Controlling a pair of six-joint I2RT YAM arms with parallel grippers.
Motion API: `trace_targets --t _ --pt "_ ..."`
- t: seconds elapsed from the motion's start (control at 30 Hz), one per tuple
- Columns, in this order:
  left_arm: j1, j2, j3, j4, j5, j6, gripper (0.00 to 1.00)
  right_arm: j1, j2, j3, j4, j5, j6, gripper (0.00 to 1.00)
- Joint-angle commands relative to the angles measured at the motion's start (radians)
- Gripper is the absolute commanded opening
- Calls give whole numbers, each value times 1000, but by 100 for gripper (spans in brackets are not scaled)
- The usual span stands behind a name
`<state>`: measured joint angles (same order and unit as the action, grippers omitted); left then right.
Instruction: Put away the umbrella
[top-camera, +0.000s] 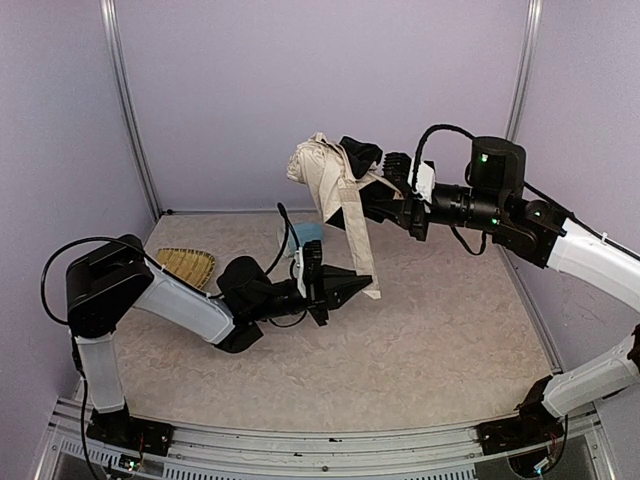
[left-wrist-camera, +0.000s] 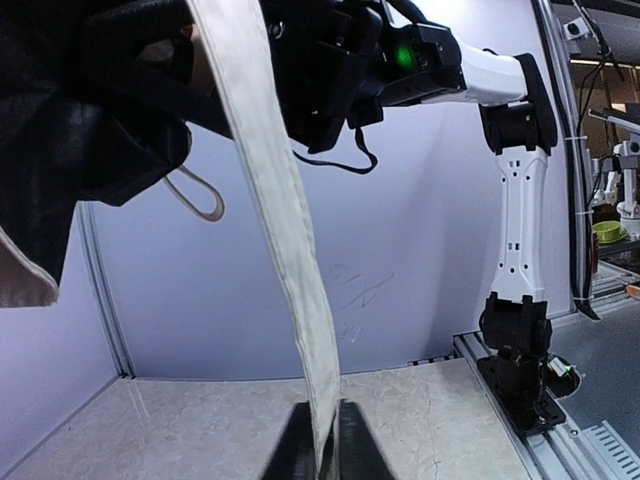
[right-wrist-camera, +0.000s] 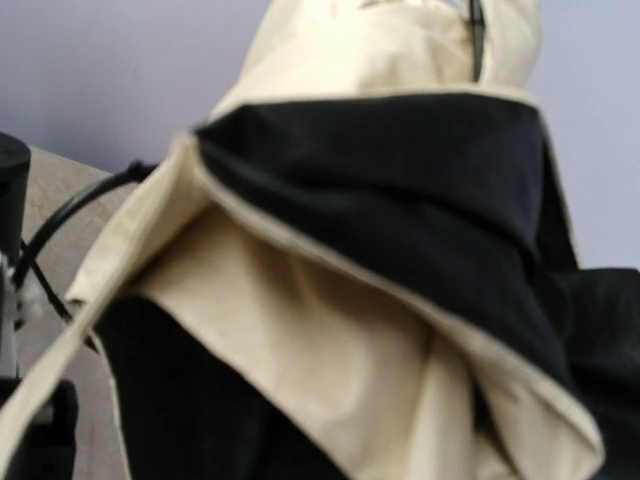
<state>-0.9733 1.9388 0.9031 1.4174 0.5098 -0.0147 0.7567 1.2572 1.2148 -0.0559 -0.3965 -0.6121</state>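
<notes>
Top camera: your right gripper holds the compact folding umbrella of cream-beige fabric with black lining high over the far half of the pale stone-patterned table, jaws clamped on the bunched cloth. The umbrella's flat beige strap hangs down from the bundle to your left gripper, which is held well above mid-table. From here you cannot tell whether strap and fingers touch. Behind the left arm stand a light-blue mug and, well to its left, a woven yellow straw tray, both on the table. Left wrist camera settles the contact: the strap runs down from the black folds of the umbrella and passes between the two dark fingers. The left gripper stands narrow, pinching the strap near its lower end. A thin beige cord loop dangles under the bundle, seen only here. Right wrist camera: the umbrella fills the frame, cream over black, close to the lens. The fingers are hidden by cloth, so this view alone does not tell you the grip.
</notes>
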Motion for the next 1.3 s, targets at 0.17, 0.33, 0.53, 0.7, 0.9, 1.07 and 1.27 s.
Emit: trace_targets --t 0.17,0.33,0.53,0.7,0.9,1.07,1.27 --pt "57 -101 -149 -159 -46 68 0 -40 -58 57 21 41 118 0" --pt "165 -171 -271 -235 13 120 0 -89 -127 23 4 -24 154 0" --pt "173 -222 -244 -541 26 345 0 -91 -122 83 -154 -101 108 0" --pt "198 -194 -221 -591 -61 481 0 -89 -104 125 -314 -395 10 0" --pt "294 -138 -49 -646 -122 672 0 -4 -66 117 -498 -568 -104 0" --pt "338 -82 159 -694 -124 804 0 143 8 27 -555 -518 -94 0" --pt "338 -86 310 -684 -99 861 0 211 170 -143 -527 -389 17 0"
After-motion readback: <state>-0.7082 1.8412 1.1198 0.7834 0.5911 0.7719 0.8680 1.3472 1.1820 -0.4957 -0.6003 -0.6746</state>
